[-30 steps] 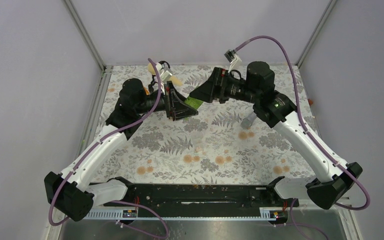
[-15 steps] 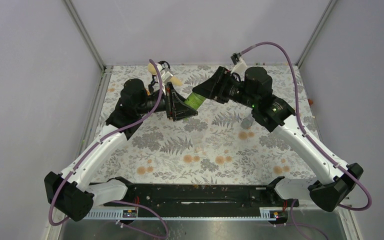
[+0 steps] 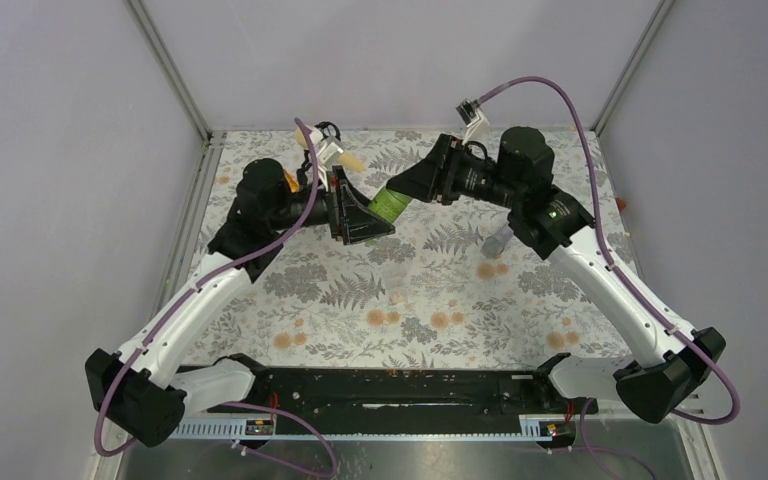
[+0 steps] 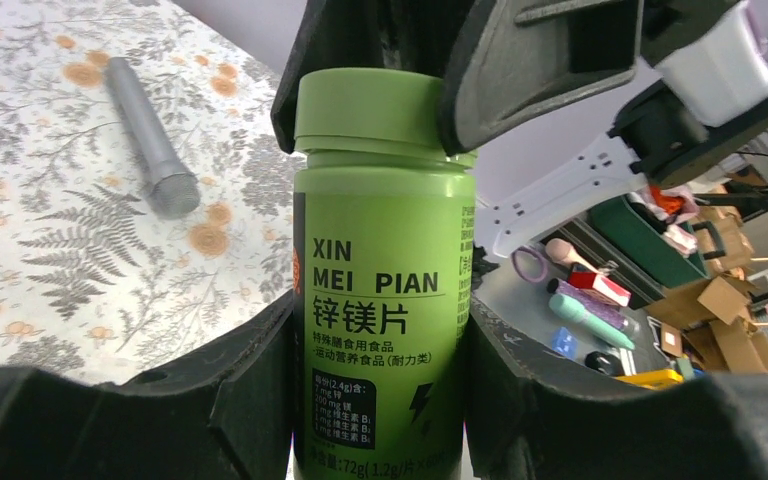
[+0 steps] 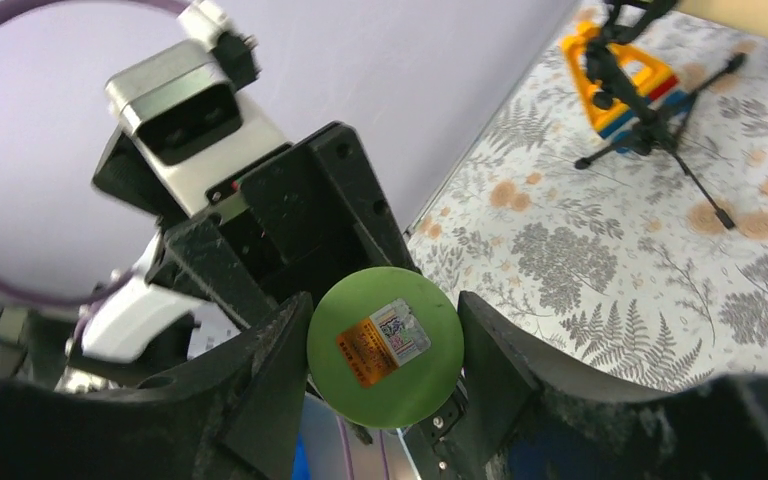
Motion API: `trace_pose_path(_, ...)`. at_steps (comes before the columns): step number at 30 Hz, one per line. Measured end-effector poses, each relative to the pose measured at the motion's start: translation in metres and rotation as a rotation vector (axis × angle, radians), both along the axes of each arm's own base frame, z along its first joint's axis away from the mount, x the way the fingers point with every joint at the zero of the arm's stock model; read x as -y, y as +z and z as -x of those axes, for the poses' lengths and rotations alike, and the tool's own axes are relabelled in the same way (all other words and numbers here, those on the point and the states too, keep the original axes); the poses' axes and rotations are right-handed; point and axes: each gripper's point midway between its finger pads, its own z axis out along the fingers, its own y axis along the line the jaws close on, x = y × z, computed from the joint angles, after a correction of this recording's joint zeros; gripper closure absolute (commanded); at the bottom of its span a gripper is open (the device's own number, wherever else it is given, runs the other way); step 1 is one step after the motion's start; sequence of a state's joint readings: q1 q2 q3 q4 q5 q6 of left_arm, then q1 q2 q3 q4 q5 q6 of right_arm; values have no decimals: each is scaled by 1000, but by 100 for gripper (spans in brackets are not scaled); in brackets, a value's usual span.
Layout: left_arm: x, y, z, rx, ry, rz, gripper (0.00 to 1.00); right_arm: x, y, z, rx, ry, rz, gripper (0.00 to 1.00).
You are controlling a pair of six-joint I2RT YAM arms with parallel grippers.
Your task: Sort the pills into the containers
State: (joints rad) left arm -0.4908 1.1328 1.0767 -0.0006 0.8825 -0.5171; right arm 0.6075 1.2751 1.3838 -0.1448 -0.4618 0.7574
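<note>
Right fingers (image 4: 530, 70) now around cap (image 4: 370, 105); grey tube (image 4: 145, 135) beyond

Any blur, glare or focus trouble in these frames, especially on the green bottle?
Left wrist view: the green plastic screw-cap bottle sharp, label readable, evenly lit. Right wrist view: its cap sticker too small and soft to read. Top external view: diffuse light, faint shadows, no glare.

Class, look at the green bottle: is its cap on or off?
On. The left wrist view shows the cap seated on the neck of the bottle, with the right gripper closed around it.
</note>
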Motion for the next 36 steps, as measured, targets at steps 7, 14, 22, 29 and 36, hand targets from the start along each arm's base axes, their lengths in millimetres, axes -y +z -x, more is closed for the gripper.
trace_pose_path(7,-2,25,24,11,-82,69,100,2,24,34,166,265,-39,1)
trace_pose_path(14,-3,28,21,44,-65,78,100,4,28,17,88,121,-23,1)
trace_pose_path(22,1,16,4,46,-23,51,100,-2,6,-8,-96,-56,-16,18)
trace_pose_path(29,1,7,-3,13,16,27,100,2,4,-3,-172,-68,-2,24)
trace_pose_path(36,0,10,-2,24,18,34,100,5,9,9,-191,-30,32,47)
